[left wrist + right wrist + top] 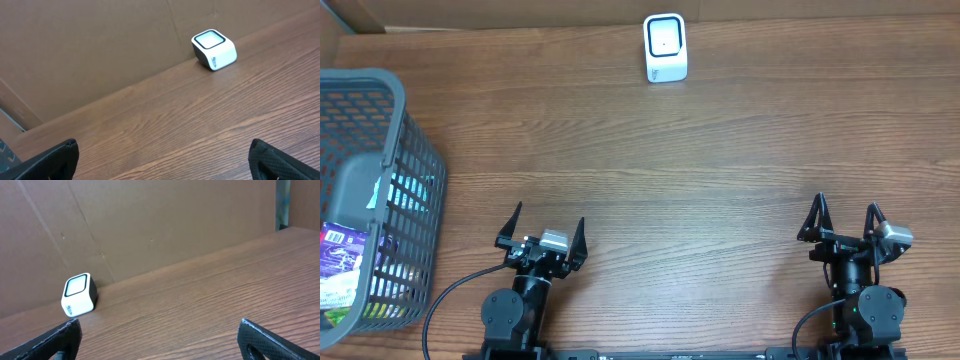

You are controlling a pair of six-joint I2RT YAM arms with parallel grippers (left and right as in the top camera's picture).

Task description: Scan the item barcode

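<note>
left tool jaws apart | right tool jaws apart | scanner (white box) well ahead of both

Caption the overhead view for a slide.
Left claw and right claw open, empty, near edge; white scanner at far edge; grey basket holding packaged items at left.

We see a wooden bench, its brown grain running side to side. At its left edge stands a grey mesh basket, partly cut off by the frame. Along the bench's far edge rises a plain cardboard wall, marked by faint fold lines.
</note>
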